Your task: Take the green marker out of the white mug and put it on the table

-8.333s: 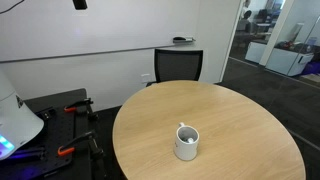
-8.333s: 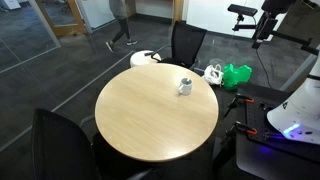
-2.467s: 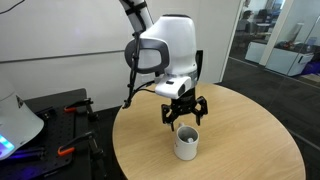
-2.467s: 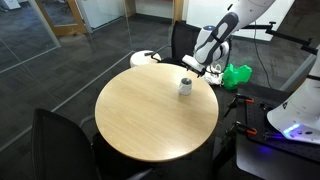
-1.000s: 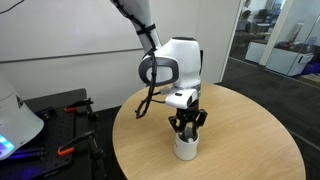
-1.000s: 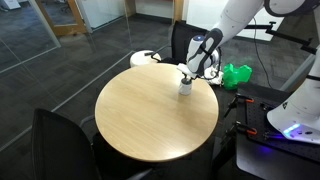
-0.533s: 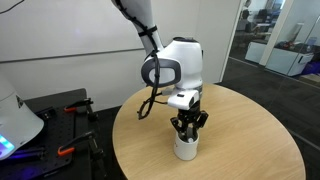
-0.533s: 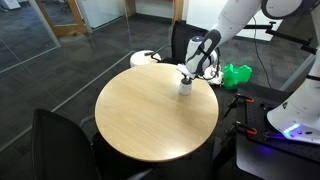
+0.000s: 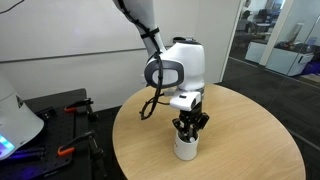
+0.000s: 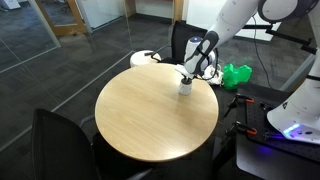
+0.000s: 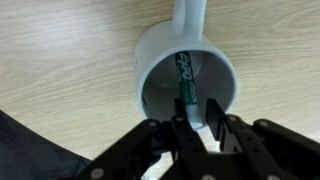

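Note:
The white mug (image 9: 186,148) stands upright on the round wooden table (image 9: 245,125); it also shows near the table's far edge (image 10: 185,87). In the wrist view the mug (image 11: 150,55) fills the centre, handle pointing up. The green marker (image 11: 184,75) leans inside it, its pale tip toward the camera. My gripper (image 11: 198,112) points straight down into the mug's mouth. Its fingers stand on either side of the marker's tip, narrowed, with a slim gap still visible on one side. In the second exterior view the gripper (image 9: 189,128) (image 10: 188,74) hides the marker.
A black chair (image 9: 178,65) stands behind the table, and another chair (image 10: 55,140) at its near side. A green bag (image 10: 237,74) and a white round object (image 10: 145,58) lie on the floor beyond the table. The mug sits close to the table's edge.
The gripper's fingers have drawn closer together around the marker's tip over the last second. Its height over the mug is nearly unchanged; the mug has not moved.

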You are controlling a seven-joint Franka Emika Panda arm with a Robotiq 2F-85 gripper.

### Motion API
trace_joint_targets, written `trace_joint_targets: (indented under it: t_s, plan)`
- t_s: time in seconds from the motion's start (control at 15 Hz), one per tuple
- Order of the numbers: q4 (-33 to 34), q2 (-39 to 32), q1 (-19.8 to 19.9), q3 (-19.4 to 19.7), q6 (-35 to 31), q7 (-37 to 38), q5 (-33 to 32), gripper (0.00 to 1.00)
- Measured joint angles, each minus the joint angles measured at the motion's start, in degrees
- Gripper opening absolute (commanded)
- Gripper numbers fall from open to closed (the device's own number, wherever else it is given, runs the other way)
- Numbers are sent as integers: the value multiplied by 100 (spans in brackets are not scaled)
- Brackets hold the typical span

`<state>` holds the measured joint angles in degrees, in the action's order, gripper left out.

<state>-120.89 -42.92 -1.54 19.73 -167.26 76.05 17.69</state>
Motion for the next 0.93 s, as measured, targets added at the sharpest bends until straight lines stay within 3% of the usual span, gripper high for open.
trace_joint_targets:
  t_s: [0.27, 0.4, 0.47, 0.93]
  plan:
    - [87, -72, -10, 20, 46, 38, 0, 27]
    - [134, -103, -30, 34, 100, 86, -1, 7]
    - [159, -120, -42, 41, 132, 92, -1, 2]
    - [243, -162, -99, 82, 217, 95, -8, 5]
